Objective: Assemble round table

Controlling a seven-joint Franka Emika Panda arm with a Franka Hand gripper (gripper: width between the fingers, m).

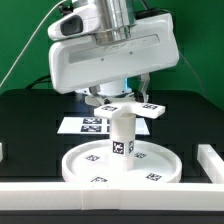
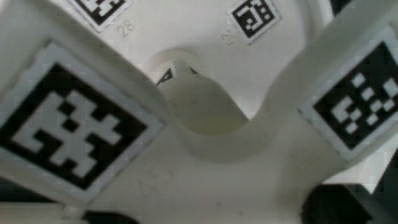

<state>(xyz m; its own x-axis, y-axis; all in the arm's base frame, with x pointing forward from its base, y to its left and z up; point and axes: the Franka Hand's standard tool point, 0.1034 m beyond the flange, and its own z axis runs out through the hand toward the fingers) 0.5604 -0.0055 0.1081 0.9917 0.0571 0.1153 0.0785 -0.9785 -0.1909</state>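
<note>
The large round disc [image 1: 80, 170] lies flat on the black table. The short thick leg [image 1: 122, 135] stands upright at its centre. The cross-shaped piece [image 1: 150, 110] sits level on top of the leg. My gripper [image 1: 120, 98] reaches down from above and is shut on the cross-shaped piece at its middle. In the wrist view the cross-shaped piece [image 2: 71, 120] fills the frame with two large tags, the leg [image 2: 196, 105] shows below between its arms, and the disc [image 2: 178, 20] lies beyond. My gripper [image 2: 222, 210] shows only as dark fingertips at the frame edge.
The marker board [image 1: 80, 124] lies flat behind the disc. A long white bar [image 1: 110, 195] runs along the table's front, with a side bar running back at the exterior view's right. Green wall behind.
</note>
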